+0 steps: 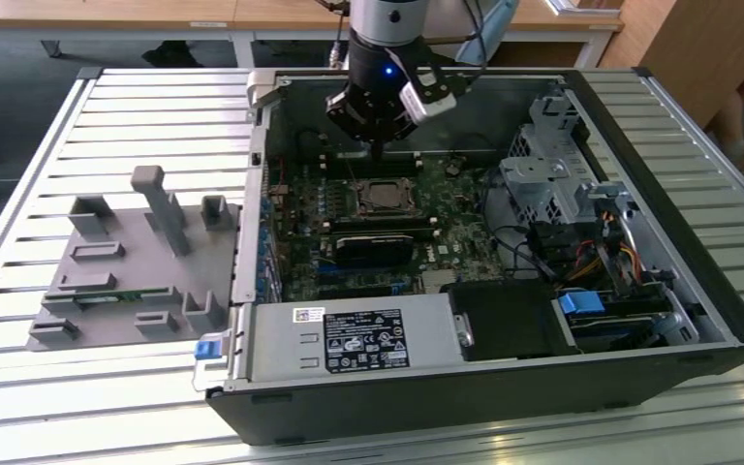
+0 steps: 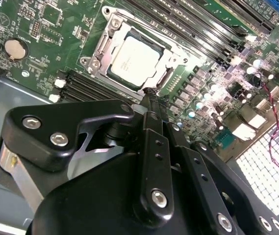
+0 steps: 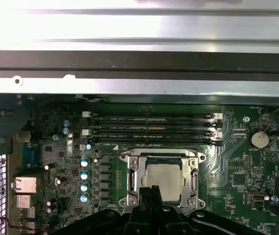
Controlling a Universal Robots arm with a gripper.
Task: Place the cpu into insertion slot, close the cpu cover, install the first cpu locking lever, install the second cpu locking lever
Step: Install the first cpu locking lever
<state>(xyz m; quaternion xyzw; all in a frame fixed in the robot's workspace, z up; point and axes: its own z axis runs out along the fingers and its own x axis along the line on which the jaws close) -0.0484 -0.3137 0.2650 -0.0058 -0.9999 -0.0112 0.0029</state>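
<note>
A slatted metal worktop (image 1: 152, 107) carries an open computer case (image 1: 721, 320) lying on its side, with a grey moulded tray (image 1: 127, 262) beside it toward the exterior view's left. Inside the case sits the green circuit board (image 3: 237, 166), and the arm reaches down into it from above. The black end effector (image 2: 148, 94) hangs low over the board with its two fingers pressed together; as far as I can make out, nothing is pinched between them. Its tip hovers above the insertion slot (image 1: 382, 197) area, between the long black memory slots (image 3: 151, 128), close to the silvery rim but apparently not resting on it. The cpu cover (image 3: 138, 176), a thin bright metal frame, looks to be lying flat over the socket, though whether the levers along its sides are latched is hard to tell. Through its square window shows the cpu (image 3: 164, 177), seated in the slot: a small, flat, dull silver-grey square with faint print on its face, just past the fingertips.
</note>
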